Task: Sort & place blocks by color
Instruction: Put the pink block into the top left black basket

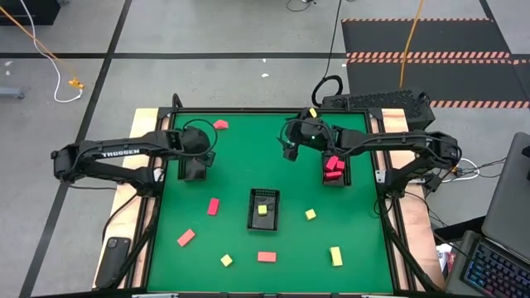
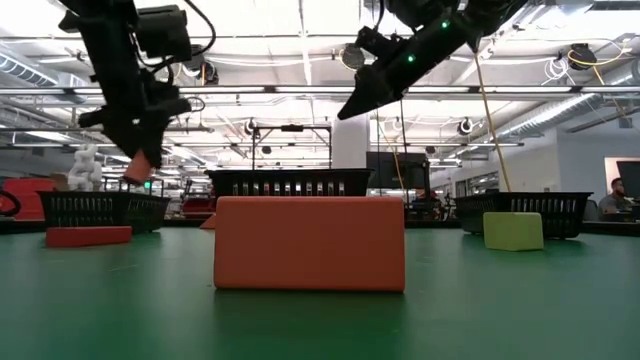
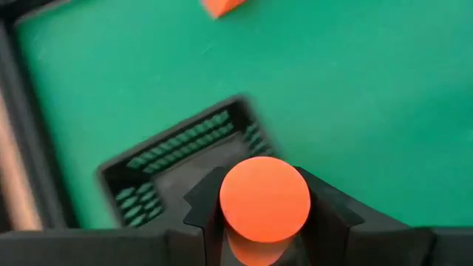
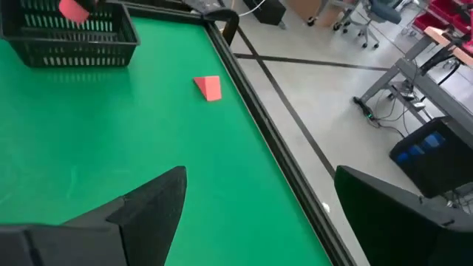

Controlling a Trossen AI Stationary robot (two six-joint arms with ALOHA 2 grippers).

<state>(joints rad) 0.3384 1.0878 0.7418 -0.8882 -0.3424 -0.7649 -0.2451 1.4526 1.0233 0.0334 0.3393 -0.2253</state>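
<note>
Over the left black tray (image 3: 177, 151), left gripper (image 3: 264, 222) is clamped on a salmon-orange cylinder (image 3: 264, 198); if released off-centre it may clip the tray rim and roll out. Far centre, right gripper (image 1: 290, 147) hangs with fingers apart, empty, left of the red-filled tray (image 1: 335, 170). Other blocks lie scattered nearer. Only the left wrist view shows the cylinder's round end; the high view hides it.

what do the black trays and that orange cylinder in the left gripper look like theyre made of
Trays: likely moulded plastic, matte black, with thin slotted walls seen on the left one. Orange cylinder, held in the left gripper: smooth, evenly coloured and matte; painted wood or plastic, hard to tell.
</note>
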